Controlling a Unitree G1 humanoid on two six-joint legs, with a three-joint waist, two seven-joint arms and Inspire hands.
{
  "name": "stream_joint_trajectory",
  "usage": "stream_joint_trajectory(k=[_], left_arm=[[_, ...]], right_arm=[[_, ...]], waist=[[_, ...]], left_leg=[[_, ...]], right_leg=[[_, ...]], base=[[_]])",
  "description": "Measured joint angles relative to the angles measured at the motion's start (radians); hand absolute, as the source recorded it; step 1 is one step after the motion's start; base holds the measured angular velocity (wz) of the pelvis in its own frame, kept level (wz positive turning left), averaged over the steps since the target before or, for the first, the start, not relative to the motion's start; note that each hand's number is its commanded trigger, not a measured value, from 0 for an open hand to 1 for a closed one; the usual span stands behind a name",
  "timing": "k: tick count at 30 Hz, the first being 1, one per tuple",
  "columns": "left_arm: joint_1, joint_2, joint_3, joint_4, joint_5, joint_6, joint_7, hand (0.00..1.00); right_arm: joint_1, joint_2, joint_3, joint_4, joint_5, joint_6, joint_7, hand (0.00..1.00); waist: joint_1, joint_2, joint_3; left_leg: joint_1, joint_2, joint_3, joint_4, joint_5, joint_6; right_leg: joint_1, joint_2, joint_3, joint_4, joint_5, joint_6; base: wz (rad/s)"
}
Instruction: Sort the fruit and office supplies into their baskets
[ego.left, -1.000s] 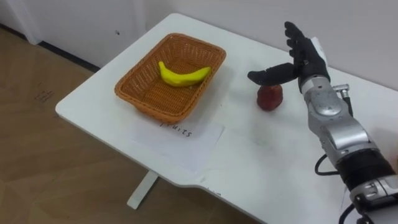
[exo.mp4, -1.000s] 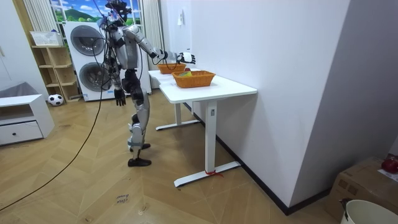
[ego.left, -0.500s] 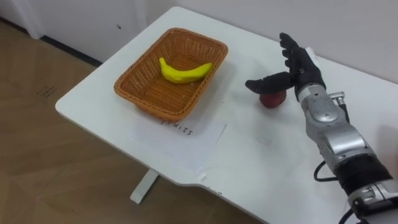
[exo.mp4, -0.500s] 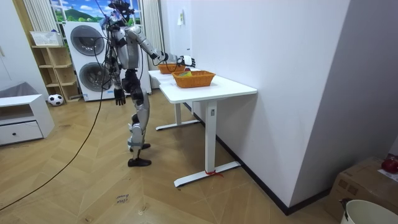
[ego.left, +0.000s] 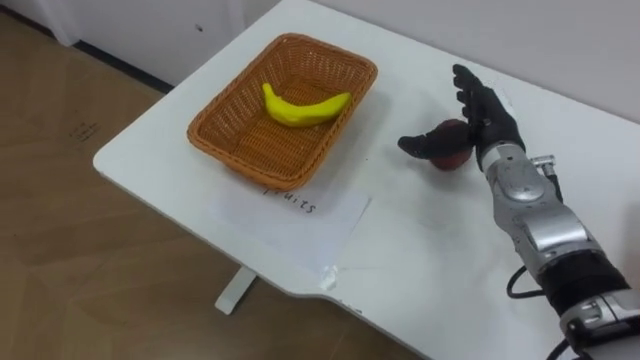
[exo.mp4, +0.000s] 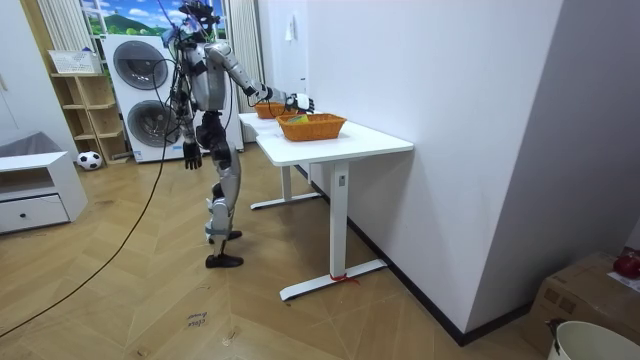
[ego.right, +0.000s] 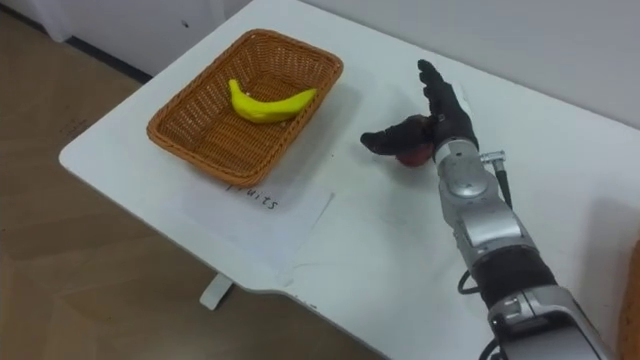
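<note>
Currently stands at the long side of the white worktop (ego.left: 420, 250), with washing machines (exo.mp4: 145, 70) behind in the room view. Reaches the right arm out over the worktop and sets the right hand (ego.left: 488, 122) against a red apple (ego.left: 452, 157). Holds that hand spread: fingers straight and apart, thumb stuck out across the apple's near-left side, nothing curled round the fruit. Lets the left hand (exo.mp4: 189, 152) hang beside the hip in the room view; cannot tell from there whether spread or closed.

Apple resting on the worktop, to the right of a wicker basket (ego.left: 225, 135) and apart from it. Yellow banana (ego.left: 303, 105) lying in the far half of that basket. White sheet of paper (ego.left: 300, 210) flat on the worktop at the basket's near rim, with some handwriting on it. Second wicker basket (exo.mp4: 268, 110) nearer the camera on the worktop in the room view, on this side of the outstretched hand.
</note>
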Motion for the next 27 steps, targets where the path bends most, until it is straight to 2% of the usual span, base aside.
stream_joint_trajectory(k=[4,7,10,16,27], left_arm=[[-0.002,0.0,0.0,0.0,-0.001,-0.006,0.0,0.0],[-0.007,0.001,0.0,0.0,-0.024,-0.011,-0.002,0.0],[-0.017,0.001,-0.008,0.0,-0.041,-0.013,-0.003,0.0],[-0.033,0.003,-0.026,0.0,-0.042,-0.027,-0.003,0.0],[-0.036,0.005,-0.039,-0.004,-0.08,-0.026,-0.001,0.0]], right_arm=[[0.0,-0.001,-0.001,0.027,0.0,-0.002,0.001,0.0],[-0.012,0.0,-0.001,0.049,-0.011,-0.02,0.001,0.0],[-0.021,-0.002,-0.001,0.053,-0.017,-0.022,0.002,0.0],[-0.024,-0.002,-0.001,0.053,-0.026,-0.033,0.005,0.0],[-0.025,-0.002,-0.002,0.053,-0.039,-0.045,0.008,0.0]], waist=[[0.0,0.002,0.0015],[-0.003,0.006,0.0052],[-0.004,0.006,0.0082],[-0.004,0.007,0.009],[-0.01,0.009,0.0096]], left_leg=[[-0.005,0.001,0.001,0.0,0.0,0.0],[-0.008,0.001,0.001,0.001,0.0,0.0],[-0.017,0.0,0.001,0.005,0.0,0.0],[-0.034,0.0,0.003,0.013,0.0,0.0],[-0.053,0.001,0.003,0.019,0.0,0.0]], right_leg=[[-0.006,0.001,0.006,0.0,0.0,0.0],[-0.008,0.001,0.012,0.0,0.0,0.0],[-0.016,0.002,0.018,0.0,0.0,0.0],[-0.029,0.002,0.025,0.001,0.0,0.0],[-0.045,0.004,0.025,0.001,0.002,-0.003]], base=[[0.0],[0.0],[0.0],[0.0],[0.0]])
